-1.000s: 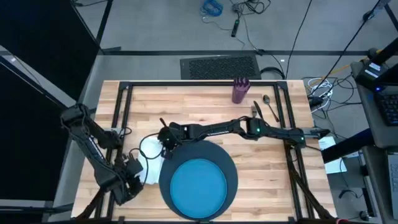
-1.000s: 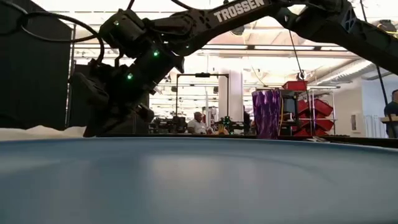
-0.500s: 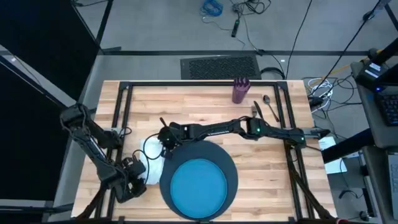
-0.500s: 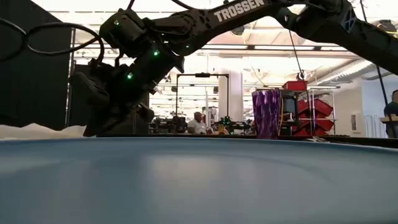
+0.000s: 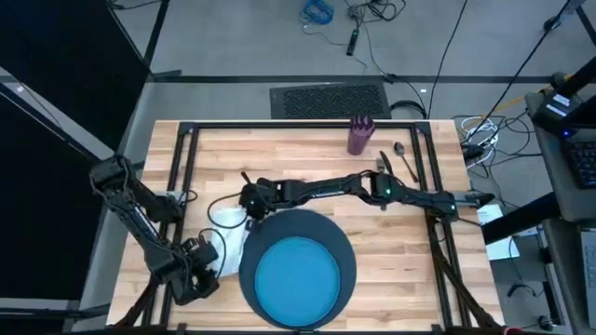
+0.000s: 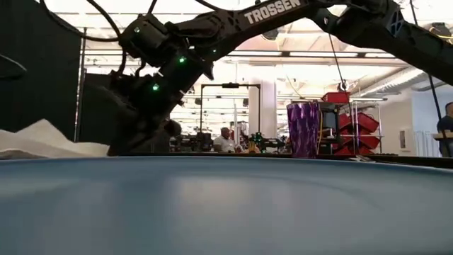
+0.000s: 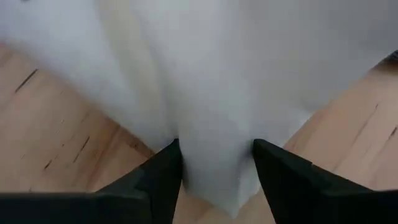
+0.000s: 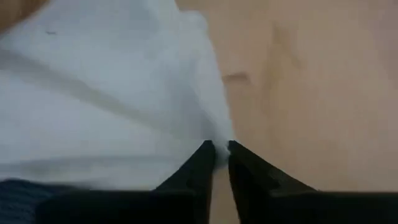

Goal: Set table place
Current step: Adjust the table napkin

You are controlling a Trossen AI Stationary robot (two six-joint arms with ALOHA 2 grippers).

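I have both arms on the white napkin [image 5: 226, 244], which lies on the worktop [image 5: 307, 167] just left of the grey charger [image 5: 321, 225] and touching its rim; the blue plate [image 5: 298, 276] sits centred on the charger. My left gripper [image 7: 216, 180] holds the near edge of the cloth with a thick fold bunched between its jaws, and my right gripper [image 8: 221, 167] has its jaws nearly closed, pinching a thin corner at the far edge. The napkin is light and limp, so I judge it will sag, crease and slide through a loose pinch; corners and hems look the best places to hold, keeping it taut between the two arms. The charger rim crowds the right side, and the right arm reaches across just beyond it, so lifting high there risks a snag. Bare wood lies open to the left and beyond the napkin. The purple cup [image 5: 359, 135] and cutlery [image 5: 396, 160] stand well apart at the far right, out of the way.
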